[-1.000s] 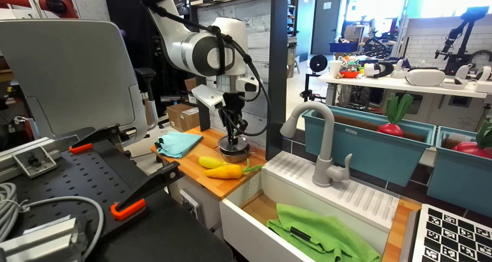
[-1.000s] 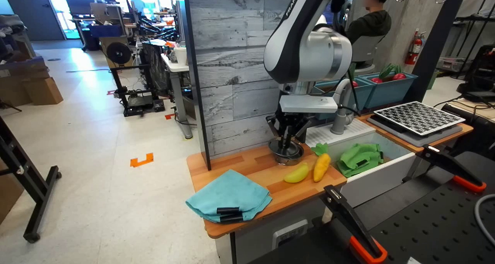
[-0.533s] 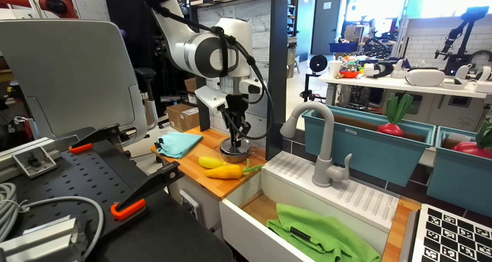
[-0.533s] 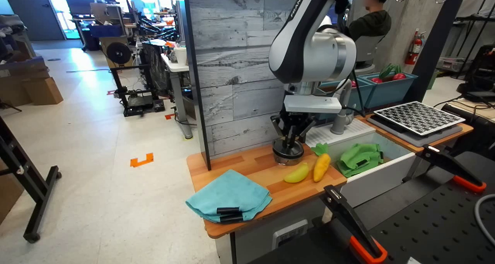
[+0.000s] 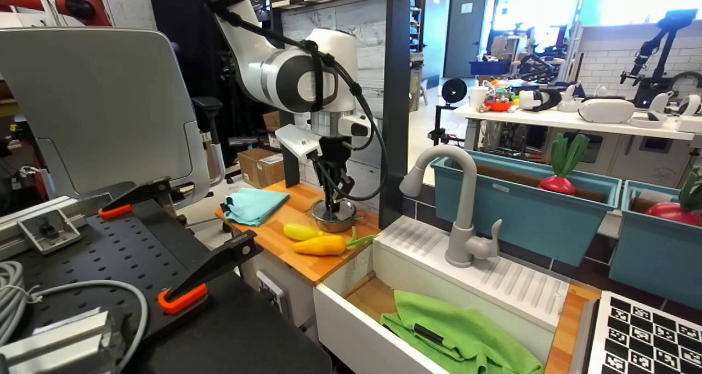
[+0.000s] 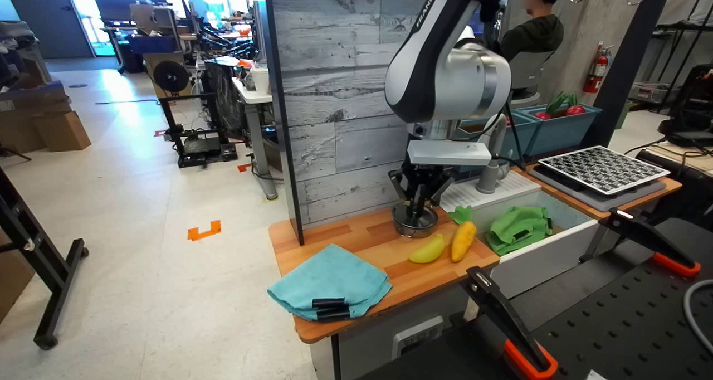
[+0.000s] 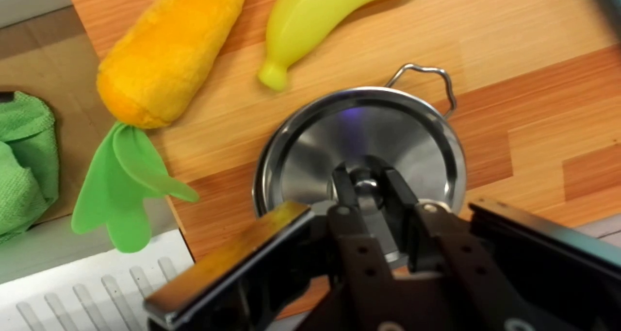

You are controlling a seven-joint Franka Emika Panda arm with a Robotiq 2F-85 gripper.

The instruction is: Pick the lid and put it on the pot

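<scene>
we have the silver lid (image 7: pixel 359 137) over the mouth of the steel pot (image 5: pixel 335 227), covering it almost wholly; in the wrist view a sliver of the pot's rim shows past one edge of the lid, and we cannot tell whether the lid is seated all the way down. the gripper (image 7: pixel 368 178) points down above the pot, its jaws on either side of the lid's round knob (image 7: pixel 366 184) and close to it; whether they are clamped on the knob or a touch apart, we cannot tell. the pot's wire handle (image 7: pixel 440 72) juts out over the wooden worktop (image 7: pixel 514 35). in an exterior view we see a yellow banana (image 5: pixel 301 231) to the front left of the pot and an orange plush vegetable (image 5: pixel 321 245) with green leaves in front of it, both near. left of the pot and well apart lies a blue cloth (image 5: pixel 255 205); to its right are the white sink (image 5: pixel 351 335), holding a green cloth (image 5: pixel 455 330), and the grey faucet (image 5: pixel 466 209).
</scene>
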